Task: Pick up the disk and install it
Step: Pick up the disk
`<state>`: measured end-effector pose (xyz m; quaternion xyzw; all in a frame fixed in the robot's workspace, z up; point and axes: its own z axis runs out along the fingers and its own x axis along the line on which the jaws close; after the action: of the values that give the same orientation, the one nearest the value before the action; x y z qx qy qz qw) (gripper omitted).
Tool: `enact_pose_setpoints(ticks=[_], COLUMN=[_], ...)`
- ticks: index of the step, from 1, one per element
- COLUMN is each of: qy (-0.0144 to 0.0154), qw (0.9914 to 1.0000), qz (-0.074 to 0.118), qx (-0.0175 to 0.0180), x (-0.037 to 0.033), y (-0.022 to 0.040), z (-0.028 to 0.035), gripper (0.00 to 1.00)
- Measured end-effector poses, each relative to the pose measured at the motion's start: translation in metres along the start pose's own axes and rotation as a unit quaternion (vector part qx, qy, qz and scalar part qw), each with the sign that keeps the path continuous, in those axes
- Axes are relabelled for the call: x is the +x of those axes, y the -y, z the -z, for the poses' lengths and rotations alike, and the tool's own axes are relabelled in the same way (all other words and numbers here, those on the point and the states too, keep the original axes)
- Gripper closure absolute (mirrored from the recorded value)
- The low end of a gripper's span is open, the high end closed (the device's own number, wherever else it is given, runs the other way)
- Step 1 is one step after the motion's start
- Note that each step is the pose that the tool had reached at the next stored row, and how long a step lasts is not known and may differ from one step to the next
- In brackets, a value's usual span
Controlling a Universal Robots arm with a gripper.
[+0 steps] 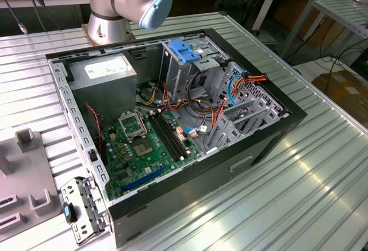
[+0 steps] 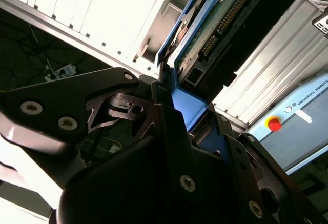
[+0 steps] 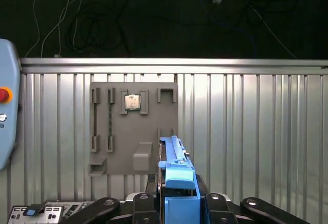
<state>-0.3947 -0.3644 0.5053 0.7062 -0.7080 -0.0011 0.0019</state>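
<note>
My gripper is shut on the disk, which stands edge-on between the black fingers with its bright blue rail facing the camera. In the second wrist view the disk juts out from the gripper, showing its green circuit board and connector between blue side rails. It hangs in the air above the ribbed metal table. In the exterior view the open computer case lies on its side with its drive cage at the far end.
A grey fixture plate holding a small chip lies on the table below the gripper. The case holds a motherboard, a grey power-supply box, a blue latch plate and loose cables. A red stop button sits nearby.
</note>
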Motion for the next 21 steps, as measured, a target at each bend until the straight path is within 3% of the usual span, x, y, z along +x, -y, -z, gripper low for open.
enact_pose_setpoints(ticks=[21], qy=[0.0], qw=[1.0], qz=[0.0], qx=[0.0], x=[0.0001], y=[0.029], z=[0.0001], gripper=[0.63])
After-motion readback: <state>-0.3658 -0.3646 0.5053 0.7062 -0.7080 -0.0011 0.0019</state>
